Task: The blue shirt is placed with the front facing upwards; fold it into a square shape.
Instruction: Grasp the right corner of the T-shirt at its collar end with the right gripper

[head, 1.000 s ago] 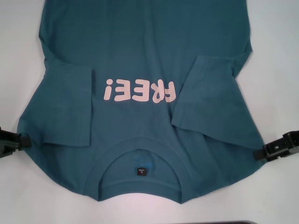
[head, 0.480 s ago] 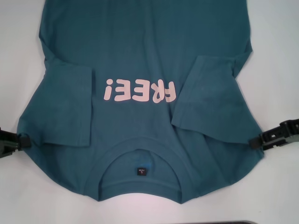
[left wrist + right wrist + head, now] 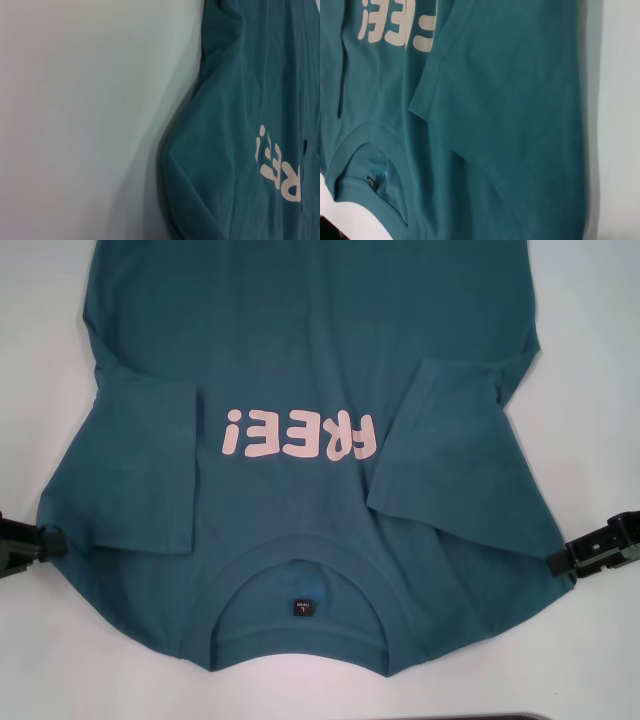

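Observation:
The blue shirt (image 3: 300,340) lies flat, front up, on the white table, with its collar (image 3: 300,570) and black neck label (image 3: 301,607) toward me. The pink "FREE!" print (image 3: 300,435) reads upside down. Both short sleeves are folded inward over the chest: one (image 3: 145,470) on the left, one (image 3: 440,440) on the right. My left gripper (image 3: 40,543) sits at the left shoulder edge. At the right shoulder edge is my right gripper (image 3: 572,560). The left wrist view shows the shirt (image 3: 240,125) beside bare table. The right wrist view shows the shirt (image 3: 495,125) with collar and sleeve.
White table (image 3: 600,340) surrounds the shirt on the left, right and near sides. The shirt's lower part runs out of the head view at the far end. A thin dark strip (image 3: 500,717) shows at the near edge.
The right gripper moved in and up at the shirt's right shoulder half a second ago, then drew back outward and down. The shirt's right shoulder edge moved with it; the left gripper and the rest of the shirt have not moved.

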`<state>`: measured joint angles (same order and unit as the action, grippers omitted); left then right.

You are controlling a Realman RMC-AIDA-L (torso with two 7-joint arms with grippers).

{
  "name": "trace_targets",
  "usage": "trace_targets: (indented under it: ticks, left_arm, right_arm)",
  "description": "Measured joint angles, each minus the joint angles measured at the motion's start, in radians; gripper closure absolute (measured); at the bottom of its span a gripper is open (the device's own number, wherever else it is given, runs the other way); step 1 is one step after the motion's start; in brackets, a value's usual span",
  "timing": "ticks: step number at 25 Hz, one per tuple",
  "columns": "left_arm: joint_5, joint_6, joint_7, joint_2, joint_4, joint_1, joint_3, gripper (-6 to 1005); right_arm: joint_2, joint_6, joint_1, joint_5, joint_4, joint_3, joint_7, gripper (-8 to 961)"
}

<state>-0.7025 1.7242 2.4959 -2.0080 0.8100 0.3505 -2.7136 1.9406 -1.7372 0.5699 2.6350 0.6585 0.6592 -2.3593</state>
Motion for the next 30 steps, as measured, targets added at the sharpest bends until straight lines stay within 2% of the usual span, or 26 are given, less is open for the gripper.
trace_targets:
  ticks: [14, 21, 30]
  left_arm:
    - [0.0, 0.0, 0.0, 0.0, 0.0, 0.0, 0.0, 966]
    - [0.0, 0.0, 0.001, 0.0, 0.0, 0.001, 0.0, 965]
    - [0.0, -0.001, 0.0, 0.001, 0.0, 0.002, 0.0, 965]
  right_arm:
    - [0.029, 0.001, 0.031, -0.019, -0.007, 0.0, 0.006, 320]
    - [0.019, -0.038, 0.031, -0.155, -0.006, -0.003, 0.027, 321]
    - [0.021, -0.004, 0.034, -0.036, -0.007, 0.015, 0.001, 323]
